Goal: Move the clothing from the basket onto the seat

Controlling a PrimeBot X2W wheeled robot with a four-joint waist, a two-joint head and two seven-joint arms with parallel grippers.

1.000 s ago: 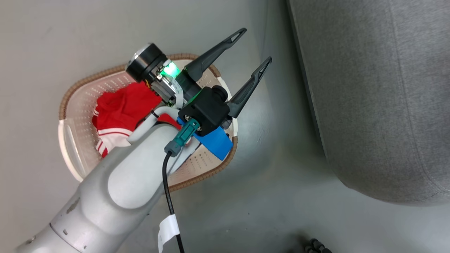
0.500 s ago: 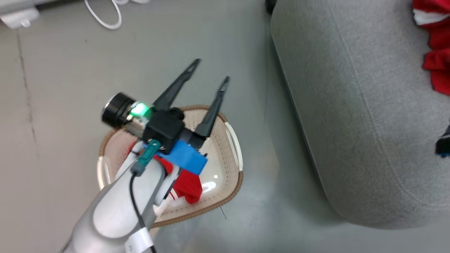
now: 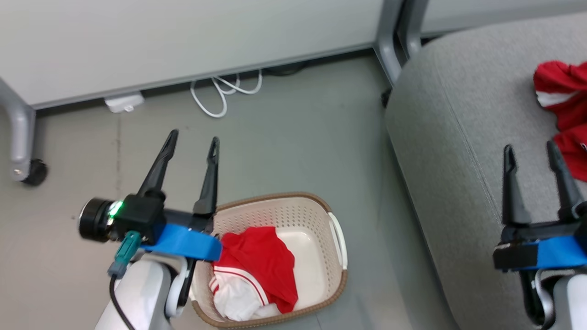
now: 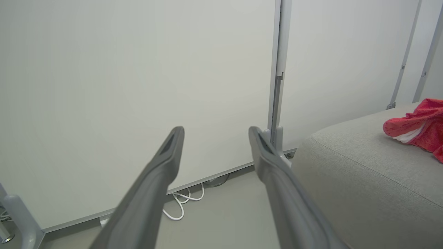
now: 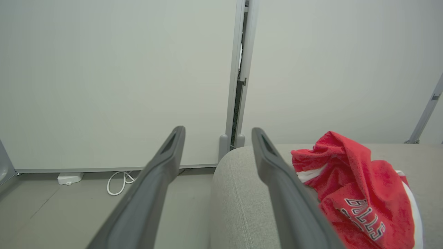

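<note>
Both arms are up and empty. The left gripper [image 3: 194, 136] hangs with its fingers spread wide over the floor [image 3: 298, 137], just past the far left corner of the basket [image 3: 270, 198]. The right gripper [image 3: 528, 147] is spread just as wide, with nothing between its fingers, and hovers above the seat [image 3: 458, 137] near its left edge. The jersey [image 3: 562, 105] lies crumpled on the seat, just right of that gripper. The striped piece [image 3: 261, 261] sits bunched in the basket's near left corner. The basket stands on the floor beside the seat, apart from it.

Perforated plastic basket [image 3: 316, 215], red cloth clothing [image 3: 261, 261], matt fabric seat [image 3: 454, 151]
</note>
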